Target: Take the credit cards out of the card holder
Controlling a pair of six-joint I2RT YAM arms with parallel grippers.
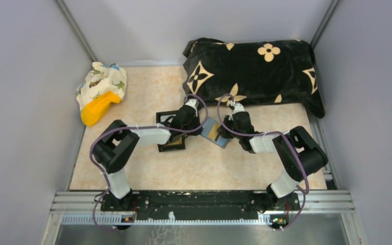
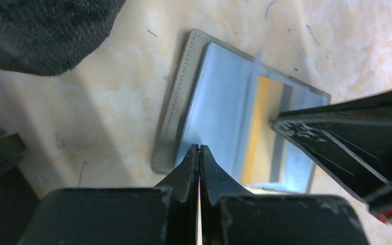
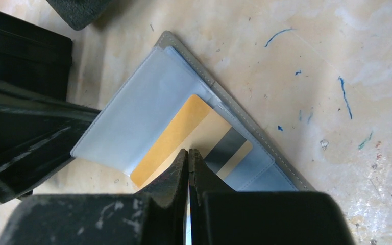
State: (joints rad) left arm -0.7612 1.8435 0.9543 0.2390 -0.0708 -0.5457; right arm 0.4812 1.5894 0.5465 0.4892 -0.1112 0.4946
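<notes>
Grey stitched card holder (image 3: 132, 120), orange card (image 3: 176, 133)

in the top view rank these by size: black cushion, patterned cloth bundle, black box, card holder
1. black cushion
2. patterned cloth bundle
3. black box and card holder: they look about alike and the arms cover part of both, so not ranked.

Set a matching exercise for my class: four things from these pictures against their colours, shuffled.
Column 1: 1 card holder; 2 credit card; 3 cushion; 4 cloth bundle.
Column 2: A black with cream flowers; B orange with a dark stripe; C white, patterned, with yellow; D grey edge, light-blue inside.
Pairs: 1-D; 2-B; 3-A; 4-C.
</notes>
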